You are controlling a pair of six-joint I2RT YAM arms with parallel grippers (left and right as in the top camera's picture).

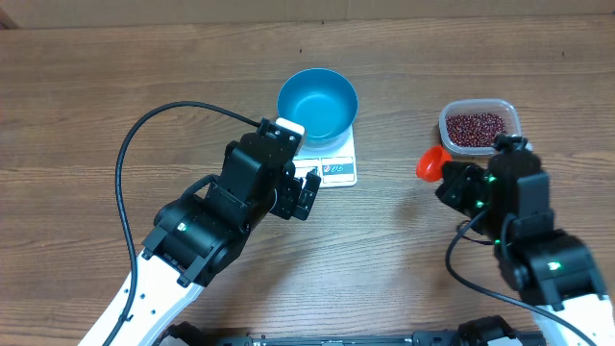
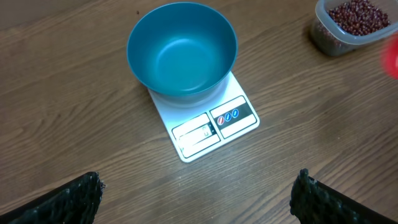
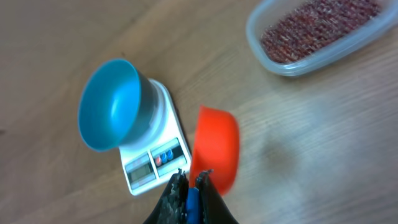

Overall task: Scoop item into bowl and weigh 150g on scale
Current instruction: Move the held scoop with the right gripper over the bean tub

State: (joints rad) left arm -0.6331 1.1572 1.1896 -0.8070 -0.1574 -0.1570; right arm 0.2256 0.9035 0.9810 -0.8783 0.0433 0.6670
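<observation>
Left gripper [image 1: 306,192] hangs wide open, empty, just before the scale [image 1: 338,169]; blue bowl [image 1: 317,104] stands on it; left-wrist view shows that bowl bare inside; right gripper [image 3: 191,180], the nearer arm, is clamped on the red scoop [image 3: 214,146]; beans [image 3: 317,28] fill the tub [image 3: 292,68] ahead and rightward.

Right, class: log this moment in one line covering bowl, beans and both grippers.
bowl: empty, on scale | beans: in clear tub | left gripper: open, holding nothing | right gripper: shut on orange scoop
</observation>
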